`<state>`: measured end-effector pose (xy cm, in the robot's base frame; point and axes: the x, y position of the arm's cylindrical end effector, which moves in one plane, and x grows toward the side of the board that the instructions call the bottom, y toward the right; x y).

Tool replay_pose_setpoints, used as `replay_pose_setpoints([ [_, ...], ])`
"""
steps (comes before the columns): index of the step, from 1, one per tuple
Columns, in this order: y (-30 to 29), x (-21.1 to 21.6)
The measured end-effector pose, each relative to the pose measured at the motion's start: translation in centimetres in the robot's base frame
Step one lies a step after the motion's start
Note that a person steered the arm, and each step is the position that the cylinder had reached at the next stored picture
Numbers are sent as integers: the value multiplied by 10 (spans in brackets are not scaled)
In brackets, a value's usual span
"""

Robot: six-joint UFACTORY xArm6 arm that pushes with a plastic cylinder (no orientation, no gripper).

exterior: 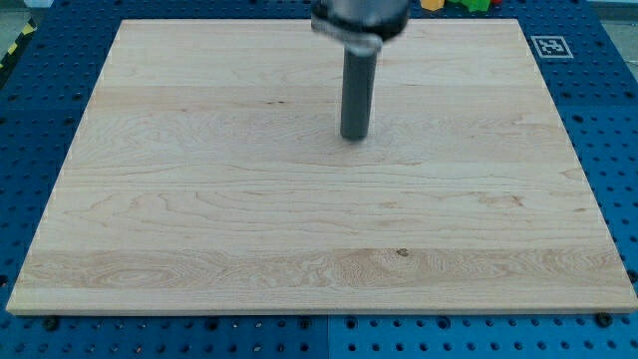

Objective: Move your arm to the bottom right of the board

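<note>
My dark rod comes down from the view's top centre, and my tip [354, 137] rests on the wooden board [199, 219] a little above and right of its middle. No block lies on the board. A yellow block [432, 5] and a green block [476, 5] show only as slivers at the view's top edge, beyond the board's top right, far from my tip. Their shapes cannot be made out.
A black-and-white marker tag [549, 46] sits at the board's top right corner. The board lies on a blue perforated table [608, 110]. A yellow-and-black striped strip [12, 50] shows at the view's top left.
</note>
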<state>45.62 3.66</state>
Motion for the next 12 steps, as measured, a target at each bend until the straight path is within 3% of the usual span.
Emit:
replay_pose_setpoints([
  [1, -4, 95],
  [2, -130, 64],
  [3, -225, 75],
  [4, -185, 160],
  [5, -76, 120],
  [6, -34, -19],
  [7, -71, 13],
  [8, -65, 140],
  [9, -24, 28],
  [10, -14, 105],
  [11, -73, 80],
  [12, -30, 26],
])
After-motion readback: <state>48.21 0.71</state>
